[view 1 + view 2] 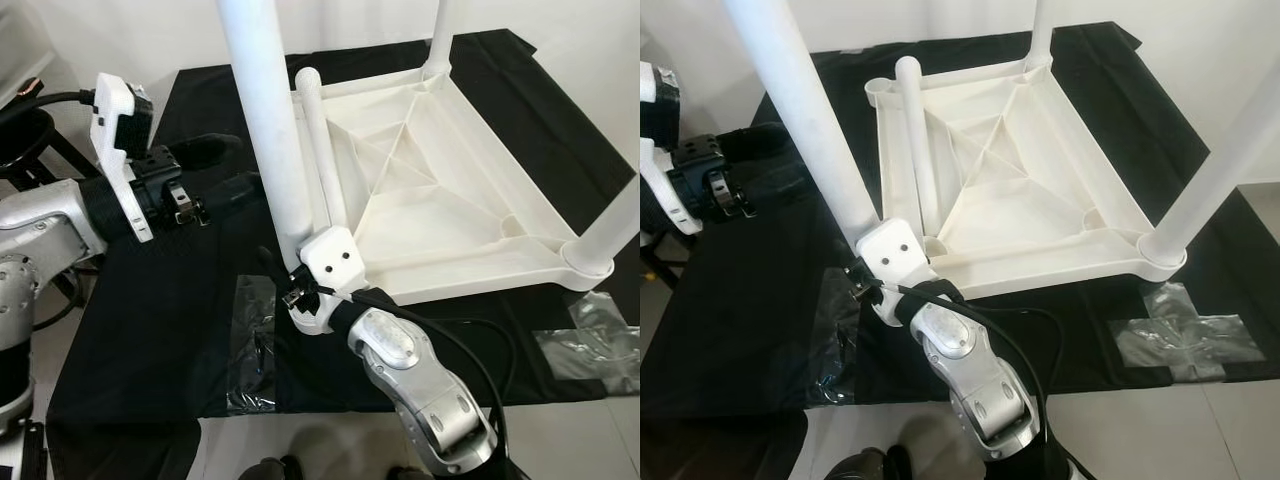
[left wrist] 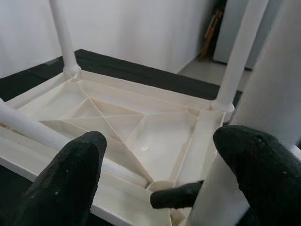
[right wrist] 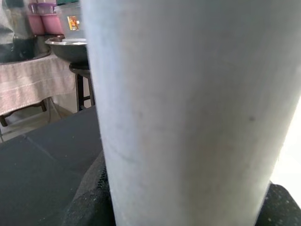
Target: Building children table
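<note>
A white plastic children's table (image 1: 470, 268) lies upside down on a black cloth (image 1: 150, 330). Three legs stand upright in its corner sockets: the near left leg (image 1: 268, 120), a near right leg (image 1: 612, 235) and a far one (image 1: 441, 35). A loose leg (image 1: 322, 140) lies inside the tabletop along its left side. My right gripper (image 1: 296, 272) is shut on the base of the near left leg (image 3: 188, 103), which sits between its fingers (image 3: 89, 202). My left gripper (image 1: 228, 170) hovers open just left of that leg, its fingers (image 2: 66, 183) spread wide and holding nothing.
Crumpled clear plastic wrap (image 1: 250, 340) lies on the cloth by the near corner, and more wrap (image 1: 590, 340) at the right. A black stool (image 1: 25, 140) stands off the cloth at the left. A black cable (image 1: 480, 340) runs along my right arm.
</note>
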{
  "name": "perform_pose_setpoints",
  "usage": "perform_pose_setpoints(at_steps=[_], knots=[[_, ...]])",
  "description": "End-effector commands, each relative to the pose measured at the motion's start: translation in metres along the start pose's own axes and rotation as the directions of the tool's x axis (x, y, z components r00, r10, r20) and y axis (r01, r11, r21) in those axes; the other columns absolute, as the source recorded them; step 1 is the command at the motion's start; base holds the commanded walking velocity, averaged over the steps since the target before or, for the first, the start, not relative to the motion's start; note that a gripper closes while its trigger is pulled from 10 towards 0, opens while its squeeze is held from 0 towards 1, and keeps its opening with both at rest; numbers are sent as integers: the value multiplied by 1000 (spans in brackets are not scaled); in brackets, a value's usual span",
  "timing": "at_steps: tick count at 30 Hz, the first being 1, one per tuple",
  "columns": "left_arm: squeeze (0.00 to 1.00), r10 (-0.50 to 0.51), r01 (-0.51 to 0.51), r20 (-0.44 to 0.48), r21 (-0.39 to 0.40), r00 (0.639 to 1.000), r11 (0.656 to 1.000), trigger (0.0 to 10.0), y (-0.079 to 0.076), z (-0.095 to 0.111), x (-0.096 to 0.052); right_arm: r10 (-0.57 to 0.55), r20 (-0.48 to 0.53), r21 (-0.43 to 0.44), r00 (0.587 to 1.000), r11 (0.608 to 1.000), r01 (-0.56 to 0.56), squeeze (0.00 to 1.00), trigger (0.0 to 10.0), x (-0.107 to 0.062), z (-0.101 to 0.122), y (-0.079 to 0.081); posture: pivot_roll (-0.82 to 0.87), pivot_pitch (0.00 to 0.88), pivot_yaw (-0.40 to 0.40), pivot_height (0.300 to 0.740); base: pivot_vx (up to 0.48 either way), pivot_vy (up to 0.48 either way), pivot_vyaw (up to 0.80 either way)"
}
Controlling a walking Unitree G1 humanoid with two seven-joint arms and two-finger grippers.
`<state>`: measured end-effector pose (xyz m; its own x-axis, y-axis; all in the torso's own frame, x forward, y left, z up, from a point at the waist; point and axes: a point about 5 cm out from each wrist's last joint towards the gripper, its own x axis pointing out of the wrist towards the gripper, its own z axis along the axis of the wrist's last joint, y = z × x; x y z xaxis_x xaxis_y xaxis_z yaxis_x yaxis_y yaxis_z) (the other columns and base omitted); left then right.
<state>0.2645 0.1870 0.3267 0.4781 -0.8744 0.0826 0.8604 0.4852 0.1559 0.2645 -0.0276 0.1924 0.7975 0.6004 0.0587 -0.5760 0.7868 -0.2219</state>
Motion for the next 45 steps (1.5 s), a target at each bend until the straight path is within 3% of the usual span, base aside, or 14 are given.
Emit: perform_pose_setpoints(at_steps=[1, 4, 6, 8, 9, 16, 22, 28, 29, 31, 32, 39, 45], knots=[[1000, -279, 279, 20, 6, 960, 960, 10000, -28, 3, 9, -73, -184, -13, 980, 997, 72, 0, 10000, 1, -35, -12, 57, 138, 101, 740, 0, 0, 0], [1000, -276, 277, 16, -8, 961, 961, 10000, -25, -1, 1, -81, -184, -7, 980, 997, 81, 0, 10000, 1, -36, -13, 56, 134, 107, 740, 0, 0, 0], [675, -262, 263, 38, -11, 964, 965, 10000, -24, -1, -4, -89, -184, 11, 979, 996, 93, 0, 10000, 1, -37, -13, 58, 133, 109, 740, 0, 0, 0], [675, -259, 260, 44, -10, 965, 966, 10000, -24, 0, -4, -91, -183, 16, 979, 995, 96, 0, 10000, 1, -38, -12, 58, 133, 109, 740, 0, 0, 0], [0, -259, 260, 58, -13, 964, 965, 10000, -25, 0, -3, -93, -180, 25, 979, 995, 99, 0, 10000, 1, -37, -12, 59, 132, 109, 740, 0, 0, 0], [0, -245, 248, 97, -23, 965, 969, 10000, -27, -3, 11, -83, -161, 45, 983, 995, 91, 0, 10000, 1, -37, -7, 59, 128, 113, 740, 0, 0, 0], [0, -127, 130, 126, -12, 984, 991, 10000, -12, -2, 32, -81, -135, 58, 988, 994, 89, 0, 10000, 3, -34, -4, 54, 129, 123, 740, 0, 0, 0], [0, -149, 154, 150, -27, 977, 988, 10000, -11, 3, 41, -76, -120, 58, 990, 995, 83, 0, 10000, 4, -33, -3, 53, 129, 126, 740, 0, 0, 0], [0, -153, 159, 151, -32, 977, 987, 9176, -12, 4, 42, -75, -120, 59, 990, 995, 83, 0, 10000, 5, -33, -3, 52, 129, 128, 740, 0, 0, 0], [0, -166, 172, 149, -31, 975, 985, 9176, -13, 5, 42, -75, -119, 58, 990, 995, 83, 0, 10000, 5, -33, -3, 51, 128, 128, 740, 0, 0, 0], [0, -177, 183, 144, -34, 974, 982, 0, -13, 6, 42, -76, -118, 58, 990, 995, 83, 0, 10000, 5, -33, -3, 51, 126, 129, 740, 0, 0, 0], [0, -196, 201, 118, -26, 973, 979, 0, -15, 8, 39, -84, -109, 49, 990, 995, 90, 0, 10000, 6, -32, -8, 50, 121, 129, 740, 0, 0, 0], [0, -225, 229, 88, -31, 970, 973, 0, -20, 6, 39, -48, -46, 37, 998, 998, 50, 0, 10000, 11, -22, -22, 52, 112, 126, 740, 0, 0, 0]])
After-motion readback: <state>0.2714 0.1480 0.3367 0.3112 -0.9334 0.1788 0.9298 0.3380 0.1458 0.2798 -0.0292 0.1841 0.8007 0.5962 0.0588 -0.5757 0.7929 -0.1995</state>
